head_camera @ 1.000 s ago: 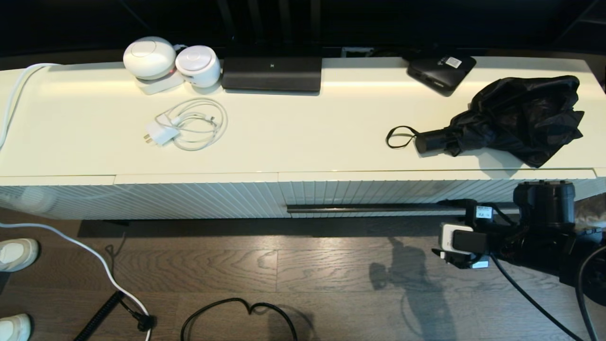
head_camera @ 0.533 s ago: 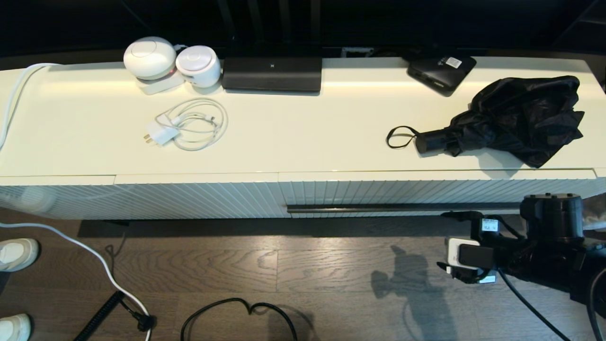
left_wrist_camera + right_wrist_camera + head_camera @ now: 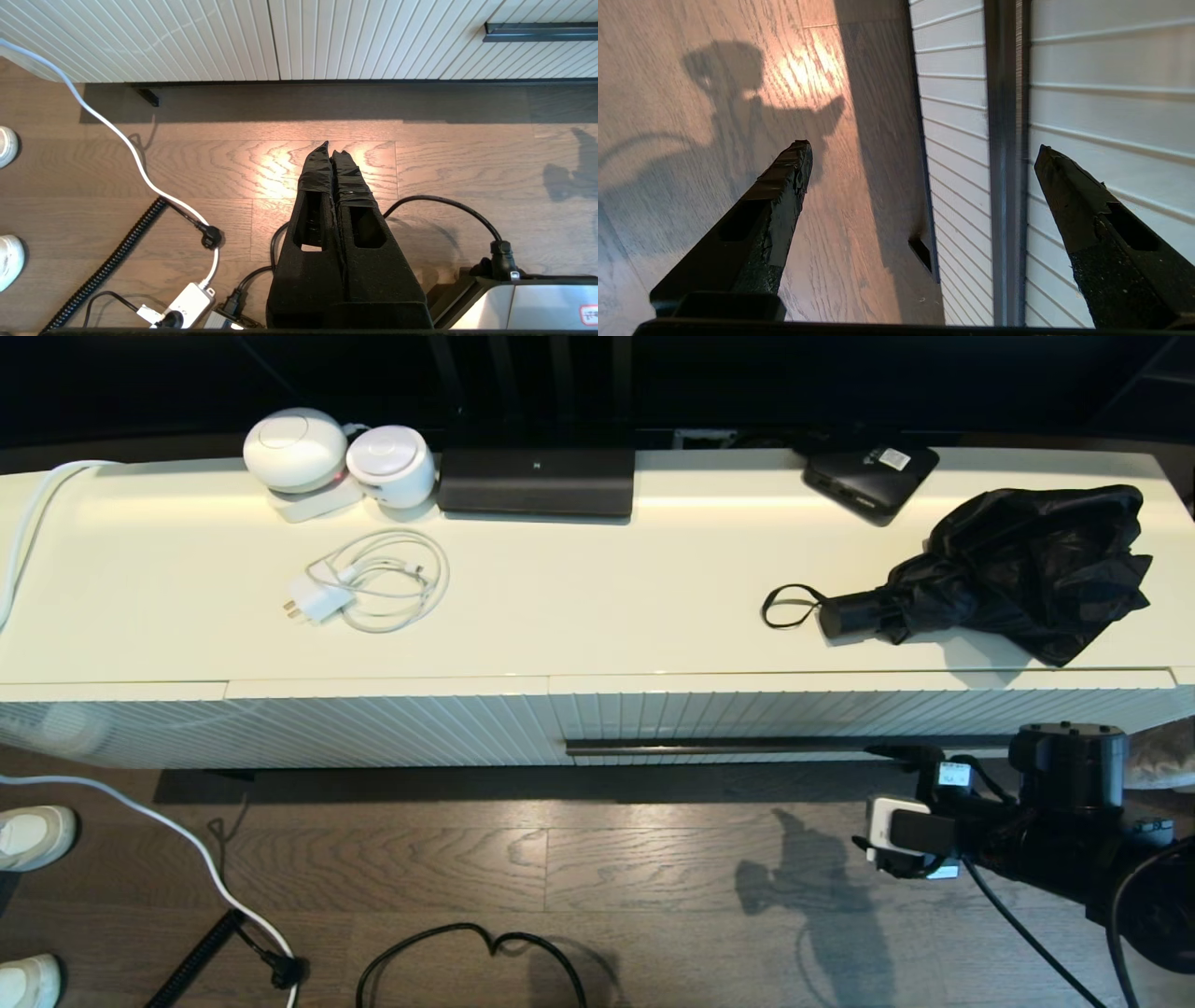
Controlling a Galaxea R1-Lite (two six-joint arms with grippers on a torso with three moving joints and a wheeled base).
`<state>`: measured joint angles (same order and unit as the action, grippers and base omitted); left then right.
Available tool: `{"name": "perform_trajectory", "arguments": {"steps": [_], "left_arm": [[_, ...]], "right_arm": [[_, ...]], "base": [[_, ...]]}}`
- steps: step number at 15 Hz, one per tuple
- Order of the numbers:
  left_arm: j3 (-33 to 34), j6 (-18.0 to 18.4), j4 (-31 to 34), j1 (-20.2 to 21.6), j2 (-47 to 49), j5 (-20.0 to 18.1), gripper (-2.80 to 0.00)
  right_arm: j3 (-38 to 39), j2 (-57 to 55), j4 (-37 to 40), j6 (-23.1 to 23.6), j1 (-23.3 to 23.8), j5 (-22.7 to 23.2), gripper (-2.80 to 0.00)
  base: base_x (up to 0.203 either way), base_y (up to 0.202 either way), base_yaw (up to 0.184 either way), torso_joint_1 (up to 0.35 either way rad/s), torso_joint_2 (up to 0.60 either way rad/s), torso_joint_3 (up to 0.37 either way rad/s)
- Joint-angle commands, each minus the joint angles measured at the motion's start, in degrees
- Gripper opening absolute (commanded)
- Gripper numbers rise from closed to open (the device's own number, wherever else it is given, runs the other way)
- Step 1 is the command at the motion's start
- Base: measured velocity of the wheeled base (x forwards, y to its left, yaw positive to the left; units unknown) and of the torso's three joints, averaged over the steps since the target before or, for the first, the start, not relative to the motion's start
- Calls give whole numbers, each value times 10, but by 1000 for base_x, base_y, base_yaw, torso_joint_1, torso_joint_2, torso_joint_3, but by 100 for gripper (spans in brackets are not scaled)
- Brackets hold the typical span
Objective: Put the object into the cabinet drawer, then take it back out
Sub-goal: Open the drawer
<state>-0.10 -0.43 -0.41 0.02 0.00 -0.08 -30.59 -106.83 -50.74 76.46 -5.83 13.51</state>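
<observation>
One black baggy folding umbrella (image 3: 1008, 569) lies on the cabinet top, above the one closed ribbed cream drawer (image 3: 840, 714). The right gripper (image 3: 920, 154) gapes wide, empty, beside the dark bar handle (image 3: 1003, 163). The left gripper (image 3: 332, 151) is pressed closed, empty.

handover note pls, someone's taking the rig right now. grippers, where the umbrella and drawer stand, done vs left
Right gripper: open, empty, low in front of the cabinet near the right end of the drawer's bar handle; in the right wrist view the bar runs between the two fingers, not clamped.
Left gripper: shut, empty, parked over the floor in front of the cabinet.
Umbrella: lying on the cabinet top at the right, handle and wrist loop pointing left, untouched.
Cabinet drawer: closed.
Done: nothing visible.
Left: grip the bar, pull the drawer open, put the umbrella in, take it back out.
</observation>
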Motion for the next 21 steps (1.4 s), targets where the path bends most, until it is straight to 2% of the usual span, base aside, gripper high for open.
{"name": "perform_trajectory", "arguments": {"steps": [1,9,21], "left_arm": [[0,0,0,1,0,0,-280],[0,0,0,1,0,0,-280],[0,0,0,1,0,0,-280]], "right_arm": [[-1,-18,-5,4,2,1,0],[-51,-68,-32,4,-4,5,0],[-68,-78,-29,19,-8,22,0]], "base": [[0,0,0,0,0,0],[0,0,0,0,0,0],[0,0,0,0,0,0]]}}
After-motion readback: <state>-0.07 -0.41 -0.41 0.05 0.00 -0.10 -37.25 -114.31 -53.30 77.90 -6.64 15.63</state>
